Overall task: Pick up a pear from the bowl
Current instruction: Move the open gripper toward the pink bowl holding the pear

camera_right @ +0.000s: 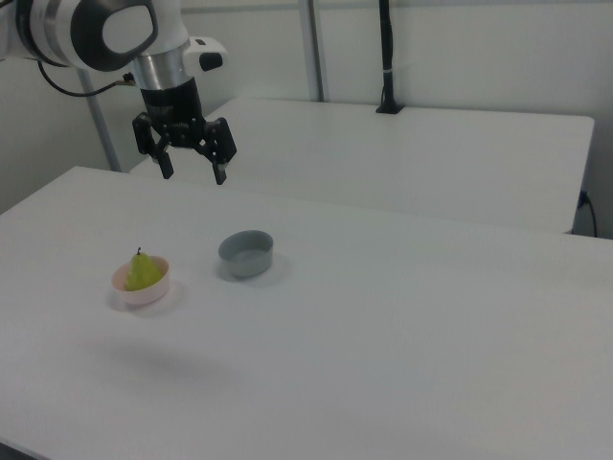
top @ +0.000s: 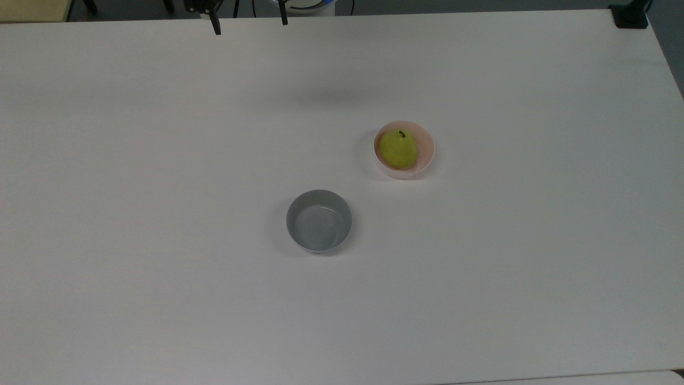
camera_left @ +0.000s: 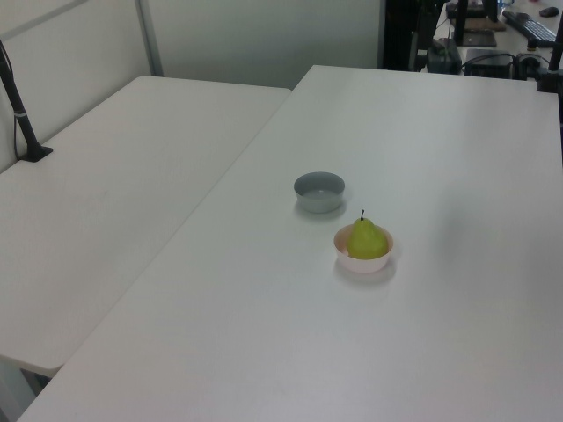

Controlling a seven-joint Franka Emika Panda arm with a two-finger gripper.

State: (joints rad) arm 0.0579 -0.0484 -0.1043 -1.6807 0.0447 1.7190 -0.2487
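The pear (top: 398, 149) sits upright inside the pale pink bowl (top: 424, 158), its short dark stem pointing up; in the top view it leans toward the bowl's left wall. The bowl's rim hides the fruit's underside in the left view and the right view, so its contact with the bowl floor cannot be made out. The pink bowl stands on the white table (top: 160, 214), right of centre in the top view. An empty grey bowl (top: 319, 220) stands near it, apart from it, nearer the camera and to the left in the top view.

The gripper (camera_right: 192, 173) hangs in the air above the table, well apart from both bowls and touching nothing. Its two black fingers (camera_right: 219, 173) are spread wide with nothing between them. In the top view the frame's far edge cuts the claw off, leaving two fingertips (top: 216, 27). A second white table (camera_left: 106, 202) adjoins the first.
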